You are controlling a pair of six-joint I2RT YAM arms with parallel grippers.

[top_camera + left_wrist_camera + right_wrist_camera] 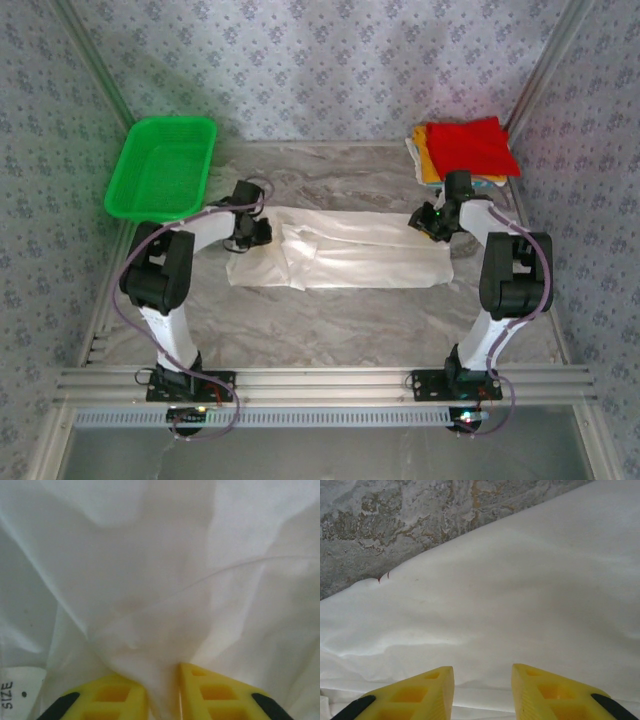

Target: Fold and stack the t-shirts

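Lying along the table, the white t-shirt forms a long flat strip. Left gripper is pinched almost closed on a bunched edge. Right gripper has its jaws parted over smooth cloth, gripping nothing. The cloth looks light, limp and likely to sag, so grip it at the end corners. Folded tees sit at far right.

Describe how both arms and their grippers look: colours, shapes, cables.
Both the left arm and right arm have white links with bulky black joints, and a thin purplish cable loops along each. The left gripper and right gripper carry yellow wedge-shaped fingers with rectangular cut-outs and black outer patches.
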